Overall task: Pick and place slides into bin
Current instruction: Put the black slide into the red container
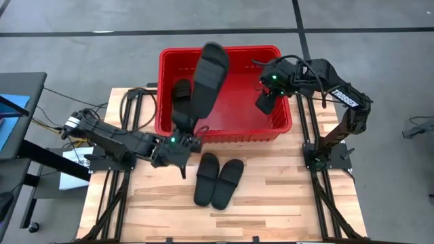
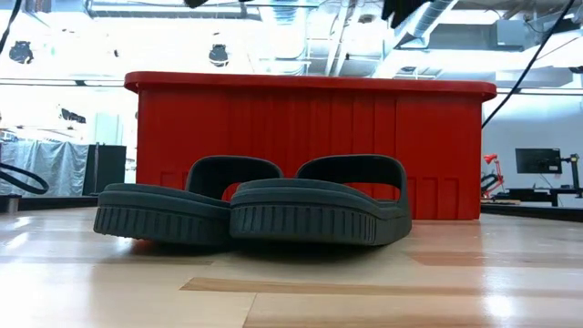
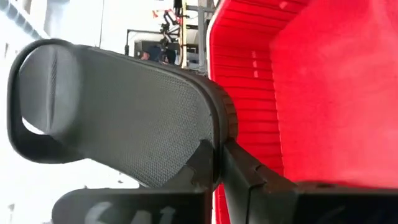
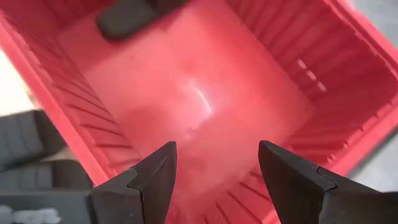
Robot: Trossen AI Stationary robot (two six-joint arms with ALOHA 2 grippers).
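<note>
Bench: pale wooden planks (image 1: 271, 196) with visible grain, seen from above, sitting on a dark metal frame.
Bin: bright red rectangular plastic crate (image 1: 285, 120) at twelve o'clock on the bench, with a thick rim, ribbed inner walls and a smooth floor.
Held slide: matte black sandal (image 1: 207, 81) with an oval sole, tilted up over the bin's near wall, toe end toward twelve o'clock; its footbed shows a fine mesh-like texture in the left wrist view.
Left claw: fingers pressed together (image 1: 193, 133) on the heel edge of the held slide, at the bin's six o'clock rim.
Slide in bin: black sandal (image 1: 180, 98) lying inside the bin toward its nine o'clock wall, partly hidden by the held one.
Pair on bench: two black slides (image 1: 218, 180) side by side, touching, at six o'clock from the bin; the low view shows wide arched strap bands and ridged sole edges.
Right claw: dark fingers spread apart (image 4: 214, 177), gripping nothing, hanging above the bin's three o'clock side.
</note>
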